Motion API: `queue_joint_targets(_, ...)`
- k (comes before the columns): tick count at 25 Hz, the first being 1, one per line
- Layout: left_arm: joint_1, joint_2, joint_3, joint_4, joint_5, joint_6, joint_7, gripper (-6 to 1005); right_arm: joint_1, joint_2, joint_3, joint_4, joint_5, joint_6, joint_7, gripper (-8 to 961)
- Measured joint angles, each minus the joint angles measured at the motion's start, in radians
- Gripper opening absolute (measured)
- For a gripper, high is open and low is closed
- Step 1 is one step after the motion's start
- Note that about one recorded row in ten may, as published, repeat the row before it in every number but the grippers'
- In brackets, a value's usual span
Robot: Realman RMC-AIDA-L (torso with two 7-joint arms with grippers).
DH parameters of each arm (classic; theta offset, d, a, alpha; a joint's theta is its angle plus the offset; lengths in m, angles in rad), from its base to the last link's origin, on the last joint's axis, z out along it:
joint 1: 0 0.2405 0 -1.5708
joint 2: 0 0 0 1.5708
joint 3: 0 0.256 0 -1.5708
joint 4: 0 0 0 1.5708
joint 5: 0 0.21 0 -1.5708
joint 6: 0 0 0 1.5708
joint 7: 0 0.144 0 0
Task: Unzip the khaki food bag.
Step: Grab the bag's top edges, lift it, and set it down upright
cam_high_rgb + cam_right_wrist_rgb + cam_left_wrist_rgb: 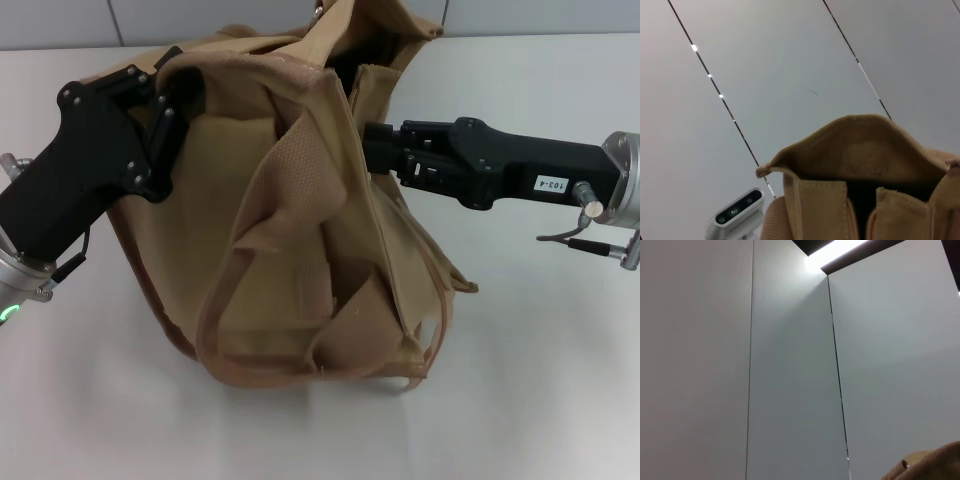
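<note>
The khaki food bag [300,250] stood slumped and crumpled at the middle of the white surface [540,400], its brown-trimmed base edge nearest the camera. At nine o'clock the left gripper [165,115] pressed against the bag's upper side, and at three o'clock the right gripper [372,148] reached into the folds. The left gripper's fingers held fabric; whether the right gripper's did could not be told.
</note>
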Motion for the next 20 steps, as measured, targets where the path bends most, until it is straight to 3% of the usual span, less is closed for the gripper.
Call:
queue_joint_targets(11,-0.006,0.0,0.005,0.0,0.001,-0.003,0.0,67,0.028,0.002,-0.131,0.0,-0.001,0.007,-0.027,338)
queue_joint_targets(20,-0.009,0.0,0.005,0.0,0.001,-0.009,0.0,68,0.031,0.002,-0.135,0.005,-0.004,-0.036,-0.018,337)
